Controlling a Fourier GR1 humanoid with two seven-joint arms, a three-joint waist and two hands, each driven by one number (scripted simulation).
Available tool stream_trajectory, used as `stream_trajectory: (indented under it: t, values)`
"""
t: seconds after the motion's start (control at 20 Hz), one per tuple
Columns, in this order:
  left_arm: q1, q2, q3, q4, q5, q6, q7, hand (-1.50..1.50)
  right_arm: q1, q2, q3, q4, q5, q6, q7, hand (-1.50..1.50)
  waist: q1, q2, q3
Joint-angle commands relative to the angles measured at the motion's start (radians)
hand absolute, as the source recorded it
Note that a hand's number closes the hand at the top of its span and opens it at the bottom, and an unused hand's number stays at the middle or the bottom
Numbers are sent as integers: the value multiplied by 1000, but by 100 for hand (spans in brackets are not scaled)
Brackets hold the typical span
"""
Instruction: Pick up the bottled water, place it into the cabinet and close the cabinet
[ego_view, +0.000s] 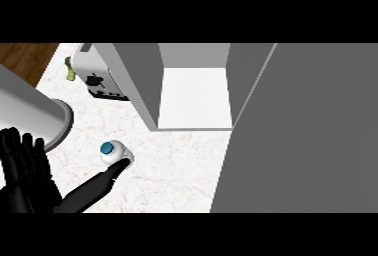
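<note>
The bottled water (114, 154), white with a teal cap, stands upright on the marble counter (173, 170), seen from above. My left hand (28, 172) shows at the lower left, open with its fingers straight and pointing up. Its thumb (100, 184) stretches right and its tip overlaps the bottle's near side in view. Behind the bottle, the grey cabinet (140, 80) is open, showing a bare white shelf (196, 97). Its door (303, 130) swings out and fills the right of the view. My right hand does not show.
A silver toaster (100, 80) stands left of the cabinet, with a green item (69, 69) to its left. A large grey cylinder (33, 115) sits at the left, just above my left hand. Wooden floor (26, 57) shows beyond the counter's far left corner.
</note>
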Motion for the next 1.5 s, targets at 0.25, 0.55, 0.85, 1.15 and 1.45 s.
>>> stream_trajectory:
  t: [0.25, 0.55, 0.85, 1.15, 1.45]
  values:
    - [12, -20, 60, 193, 223, -24, -239, -150, 15, -69, 16, -133, 95, -15, 47, -150, 2, 0, 0]
    - [-2, -58, 125, 414, 363, -66, -497, -150, 14, -68, 50, -102, 116, -57, 33, -150, -1, 1, -1]
    - [-59, -59, 135, 585, 480, -90, -635, -150, -1, -70, 91, -62, 139, -77, 0, -150, -1, 1, 0]
    - [-128, -60, 182, 742, 603, -163, -761, -150, -73, -63, 76, -93, 158, -123, 80, -150, 1, 2, -1]
    - [-183, -60, 151, 895, 708, -98, -901, -150, -53, -106, 32, -101, 104, -117, 77, -150, 1, 2, 0]
